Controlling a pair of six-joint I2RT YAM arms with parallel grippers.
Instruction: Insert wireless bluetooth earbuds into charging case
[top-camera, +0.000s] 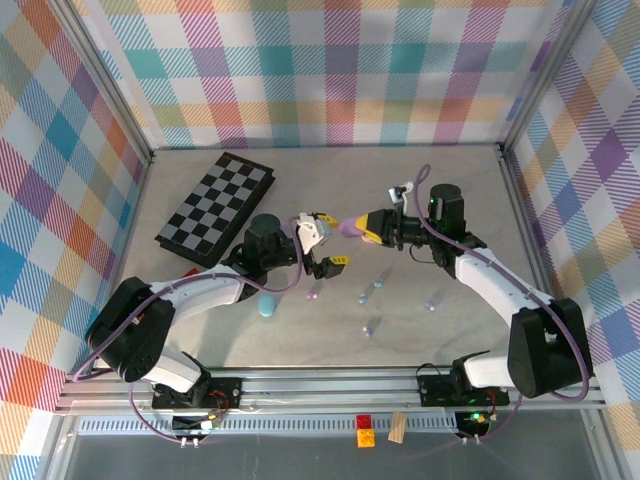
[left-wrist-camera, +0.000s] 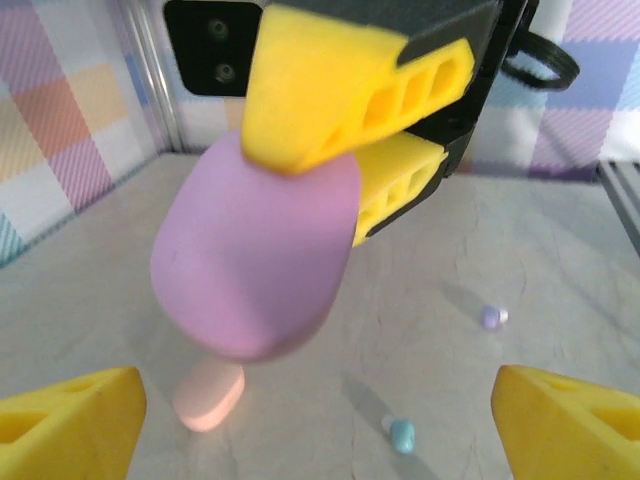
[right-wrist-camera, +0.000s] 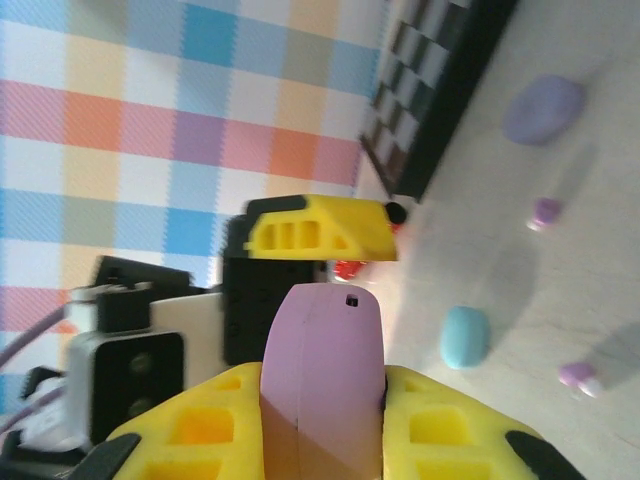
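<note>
— Left gripper (top-camera: 328, 240): what does the shot give us?

— Jaws spread wide, nothing in them. From the left wrist, its two yellow fingertips (left-wrist-camera: 70, 415) sit in the bottom corners, well apart. The lilac case (left-wrist-camera: 255, 260) hangs ahead of the gap between them, touching neither.

— So who has the case?

— Right gripper (top-camera: 365, 228), just to the right. Its fingers (right-wrist-camera: 440, 430) are clamped on the two broad sides of the case. The rounded end points left toward the open jaws, and the whole thing is held up off the table (top-camera: 470, 200).

— And the rest, left to right?

— Chessboard (top-camera: 215, 205) at far left, toward the back wall. A blue case (top-camera: 266, 305) lies on the near side of the left arm. A pink case (left-wrist-camera: 208, 393) rests on the table under the held one, seen from the left wrist. Then come the earbuds (top-camera: 372, 325), lying loose on the table, just nearer than both grippers. A lavender bud (top-camera: 314, 292) is furthest left and a blue bud (top-camera: 366, 296) is around the middle. More lavender ones lie nearer and further right. A red and yellow block (top-camera: 365, 430) sits on the near rail, between the arm bases.
</note>
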